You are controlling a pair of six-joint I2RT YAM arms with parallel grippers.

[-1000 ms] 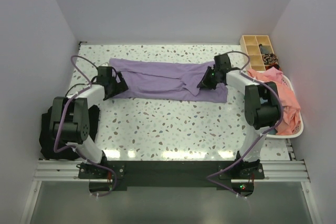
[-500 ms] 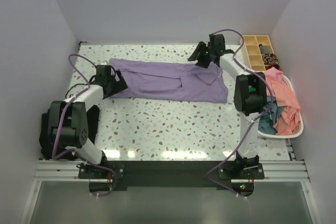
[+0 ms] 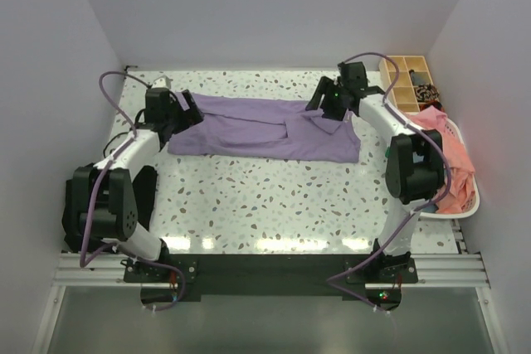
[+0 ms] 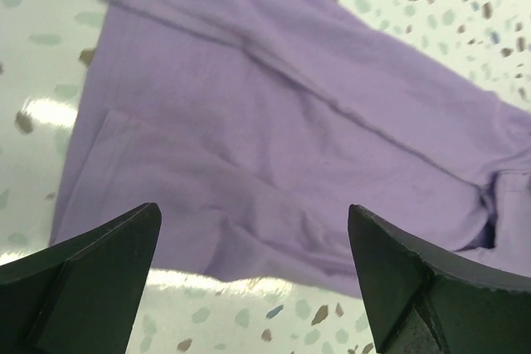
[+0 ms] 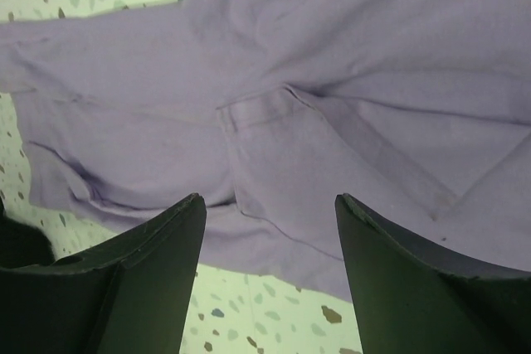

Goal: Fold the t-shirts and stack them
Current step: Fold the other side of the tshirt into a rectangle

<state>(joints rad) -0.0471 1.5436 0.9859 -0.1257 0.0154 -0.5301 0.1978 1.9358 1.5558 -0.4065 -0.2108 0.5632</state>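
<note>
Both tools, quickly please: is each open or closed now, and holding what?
Left tool: open, holding nothing.
Right tool: open, holding nothing; the lavender t-shirt lies below it.

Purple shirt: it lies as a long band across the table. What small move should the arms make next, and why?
Probably lower the right tool onto the right end of the shirt and pinch it, to fold that end leftward. Both it and the left tool hang open over the shirt, holding nothing, and the band looks too long to stack.
</note>
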